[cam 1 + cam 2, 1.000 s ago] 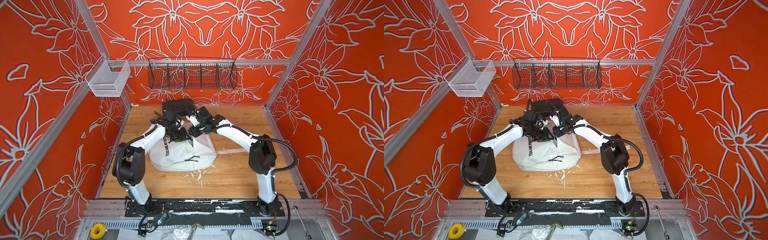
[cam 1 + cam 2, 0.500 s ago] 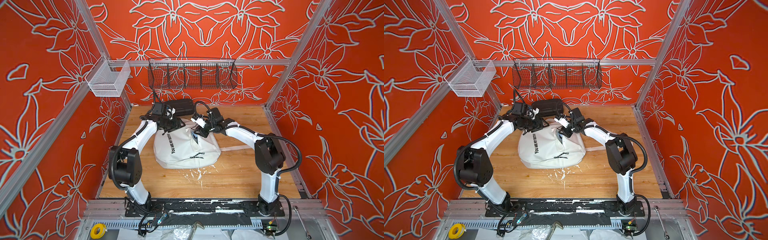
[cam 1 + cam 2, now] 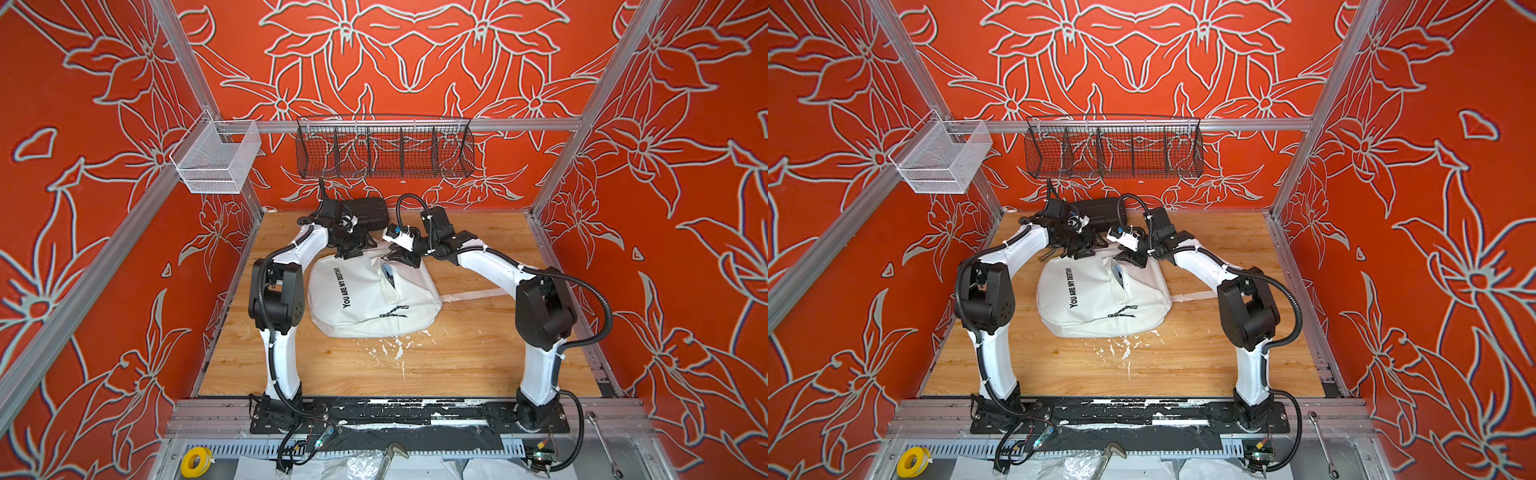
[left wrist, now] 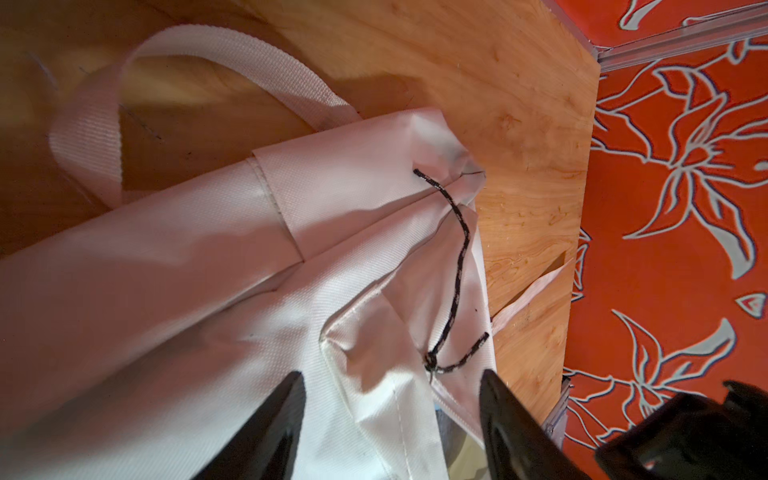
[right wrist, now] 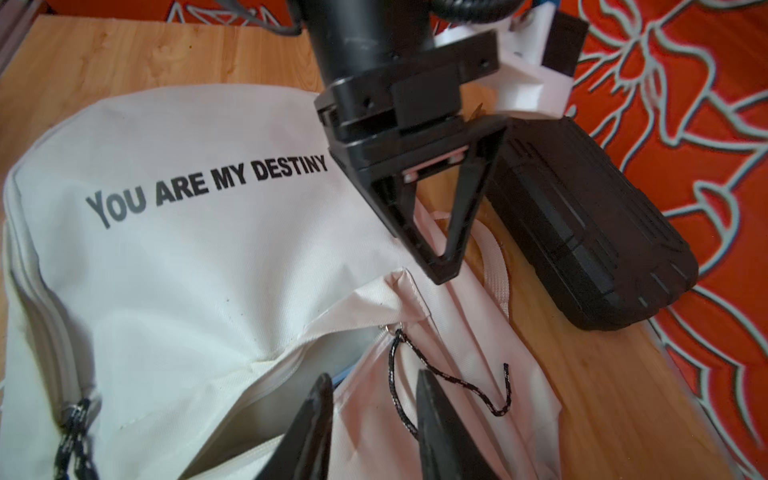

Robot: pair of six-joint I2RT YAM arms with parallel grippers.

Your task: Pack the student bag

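Left gripper [image 4: 388, 382] fingers spread wide; right gripper [image 5: 374, 390] fingers narrowly parted.

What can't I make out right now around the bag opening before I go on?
- Inside the student bag: in the right wrist view its opening is a narrow dark slit, partly behind the right end effector.
- Whether that end effector pinches fabric: unclear there, too small in both top views.
- Black case: in both top views partly hidden behind the left arm.

Wooden tabletop [image 3: 478, 365] bore a white backpack [image 3: 370, 299], a black ribbed case [image 3: 370, 211] behind it, and scattered white flecks [image 3: 395, 347].
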